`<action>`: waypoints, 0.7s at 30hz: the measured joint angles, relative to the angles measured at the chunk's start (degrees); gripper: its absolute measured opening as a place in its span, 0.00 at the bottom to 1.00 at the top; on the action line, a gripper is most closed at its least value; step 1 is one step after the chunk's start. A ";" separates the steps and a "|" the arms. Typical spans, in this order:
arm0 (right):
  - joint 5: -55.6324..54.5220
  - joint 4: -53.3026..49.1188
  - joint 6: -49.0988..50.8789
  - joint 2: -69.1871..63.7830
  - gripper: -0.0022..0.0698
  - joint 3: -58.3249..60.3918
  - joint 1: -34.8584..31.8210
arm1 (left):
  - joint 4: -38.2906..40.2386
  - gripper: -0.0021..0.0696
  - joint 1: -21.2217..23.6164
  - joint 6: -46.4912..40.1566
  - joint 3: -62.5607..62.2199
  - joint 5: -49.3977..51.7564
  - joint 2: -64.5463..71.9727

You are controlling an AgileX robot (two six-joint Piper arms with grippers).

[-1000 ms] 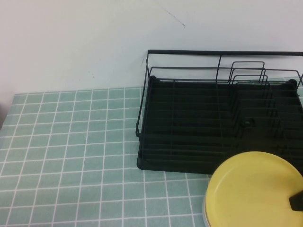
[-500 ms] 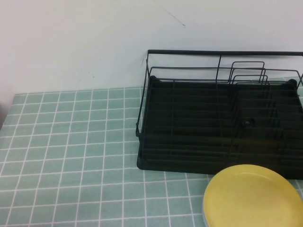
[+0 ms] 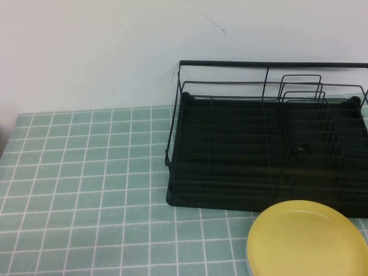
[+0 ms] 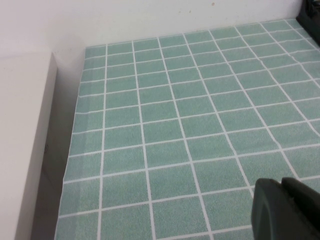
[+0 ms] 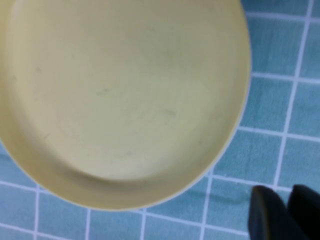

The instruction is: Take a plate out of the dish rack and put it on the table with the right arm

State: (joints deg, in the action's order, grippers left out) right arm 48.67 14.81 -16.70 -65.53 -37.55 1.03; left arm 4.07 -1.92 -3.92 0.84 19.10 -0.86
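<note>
The yellow plate (image 3: 307,238) lies flat on the pale green tiled table (image 3: 86,172), just in front of the black wire dish rack (image 3: 230,198), at the lower right of the high view. The rack's slots are empty. In the right wrist view the plate (image 5: 120,100) fills most of the picture. My right gripper (image 5: 282,191) hangs above the tiles beside the plate's rim, apart from it, shut and empty. It does not show in the high view. My left gripper (image 4: 281,182) is shut and empty over bare tiles at the table's left side.
A white wall stands behind the rack. A pale ledge (image 4: 25,150) runs along the table's left edge. A corner of the rack (image 4: 312,12) shows in the left wrist view. Open tiles lie left of the rack.
One second ago the right gripper held the plate's right edge, tilted up. The plate then dropped flat onto the table and the gripper left the high view. Nothing has moved in the last half second.
</note>
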 joint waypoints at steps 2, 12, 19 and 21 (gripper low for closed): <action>0.25 0.00 -0.22 3.15 0.08 0.00 0.00 | 0.00 0.02 0.00 0.00 0.00 0.00 0.00; 5.72 0.19 -0.35 20.07 0.03 0.00 0.00 | 0.00 0.02 0.00 0.00 0.00 0.00 0.00; 3.70 -4.49 0.35 22.46 0.03 0.33 0.00 | 0.00 0.02 0.00 0.00 0.00 0.00 0.00; -3.31 -6.01 0.48 23.99 0.03 2.57 0.00 | 0.00 0.02 0.00 0.00 0.00 0.00 0.00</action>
State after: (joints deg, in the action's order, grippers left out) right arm 45.37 8.80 -16.22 -41.54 -34.98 1.03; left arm 4.07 -1.92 -3.92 0.84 19.10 -0.86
